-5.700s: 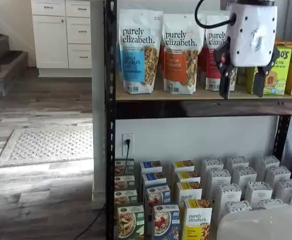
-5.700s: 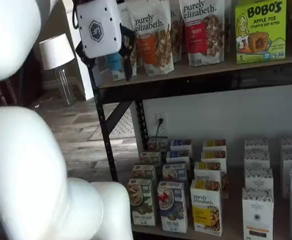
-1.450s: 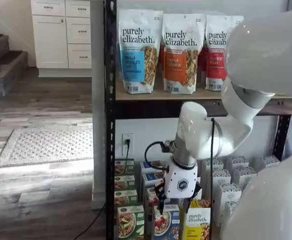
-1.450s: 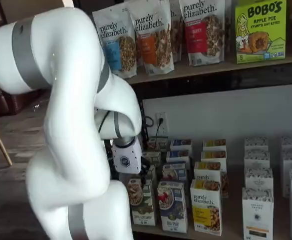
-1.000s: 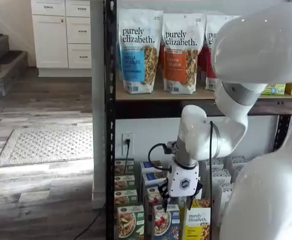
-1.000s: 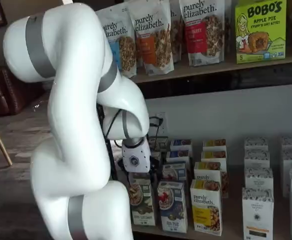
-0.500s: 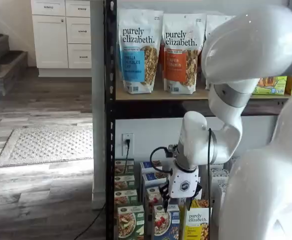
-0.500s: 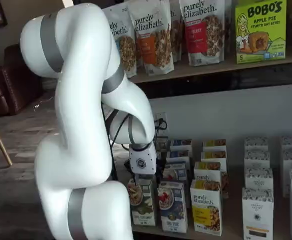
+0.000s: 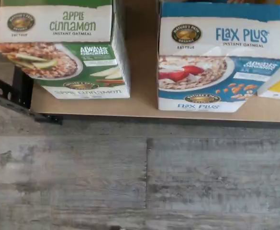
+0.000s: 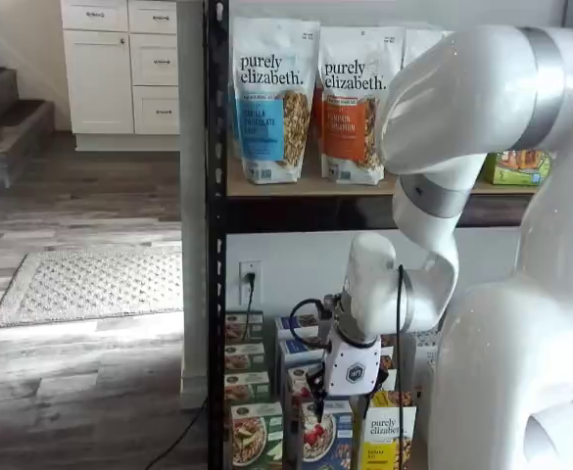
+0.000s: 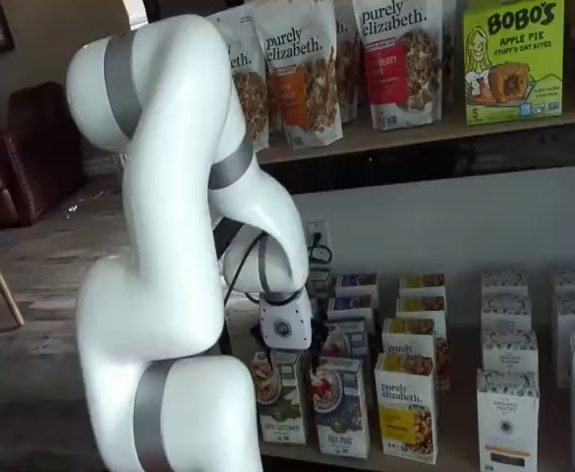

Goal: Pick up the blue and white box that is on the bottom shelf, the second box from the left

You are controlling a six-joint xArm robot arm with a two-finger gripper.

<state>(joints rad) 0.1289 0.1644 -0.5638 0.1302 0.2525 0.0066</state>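
While the gripper (image 10: 343,399) hangs just above the front row of cartons, its black fingers stand spread apart with nothing between them. The blue and white box (image 9: 217,57) stands upright at the front edge of the bottom shelf (image 9: 144,108), its face almost flush with that edge. A strip of bare board separates it from the green-and-white carton (image 9: 63,48), which sits nearest the shelf's front corner by the black post. On the other side, a yellow carton (image 9: 279,82) stands just beside it with barely any gap. Bare wood floor (image 9: 140,177) lies before the shelf edge.
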